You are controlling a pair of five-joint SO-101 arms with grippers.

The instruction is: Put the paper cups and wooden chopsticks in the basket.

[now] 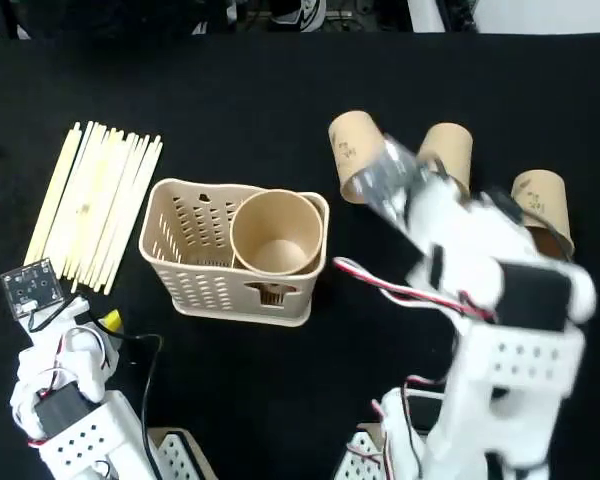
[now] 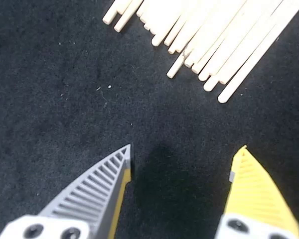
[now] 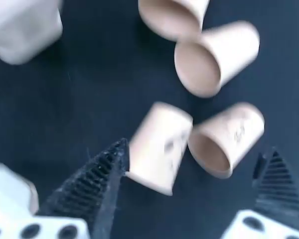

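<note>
The cream slotted basket [image 1: 185,250] stands mid-table with one paper cup [image 1: 276,232] upright inside it. To its right, paper cups lie on their sides [image 1: 355,150], [image 1: 448,150], [image 1: 542,205]. My right gripper [image 1: 460,224] hovers over them. In the right wrist view it is open [image 3: 198,149], with two cups [image 3: 159,147], [image 3: 229,137] lying between its black fingers and two more beyond [image 3: 214,55], [image 3: 172,15]. The wooden chopsticks [image 1: 95,200] lie in a loose bundle left of the basket. My left gripper [image 2: 187,148] is open and empty above bare cloth, short of the chopstick ends [image 2: 209,40].
A black cloth [image 1: 230,400] covers the table. The left arm's base [image 1: 70,420] sits at the front left and the right arm's base [image 1: 500,400] at the front right. A red and white cable [image 1: 380,285] hangs from the right arm near the basket.
</note>
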